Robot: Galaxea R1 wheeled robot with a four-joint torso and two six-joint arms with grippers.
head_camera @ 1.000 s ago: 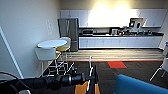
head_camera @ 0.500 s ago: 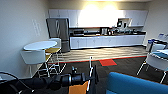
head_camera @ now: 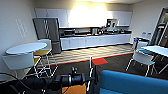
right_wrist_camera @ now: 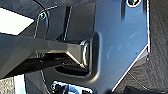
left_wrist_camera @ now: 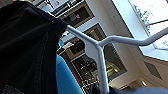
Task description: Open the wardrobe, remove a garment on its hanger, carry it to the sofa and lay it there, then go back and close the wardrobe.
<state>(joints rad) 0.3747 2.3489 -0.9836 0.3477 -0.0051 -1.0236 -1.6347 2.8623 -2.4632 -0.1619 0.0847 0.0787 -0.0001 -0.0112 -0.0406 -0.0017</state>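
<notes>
One white hanger [left_wrist_camera: 100, 50] close before the left wrist camera, black garment [left_wrist_camera: 27, 50] draped over one shoulder of it, blue sofa [left_wrist_camera: 66, 80] behind. From the head camera: left arm [head_camera: 50, 82] stretched low across, level, toward the sofa [head_camera: 132, 83] at the lower right; thin white bar upright beside its tip. Left gripper nearly closed on the hanger, fingers of the right gripper impossible to judge. Farther off, round white table [head_camera: 26, 48], grey fridge [head_camera: 47, 32], kitchen counter [head_camera: 95, 37], yellow-topped stool [head_camera: 99, 61].

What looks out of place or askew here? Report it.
Nothing looks spilled or damaged. One mild oddity: the white hanger shows tilted in the left wrist view, with the black garment draped over one arm of it. The blue sofa, round table and chairs look orderly.
</notes>
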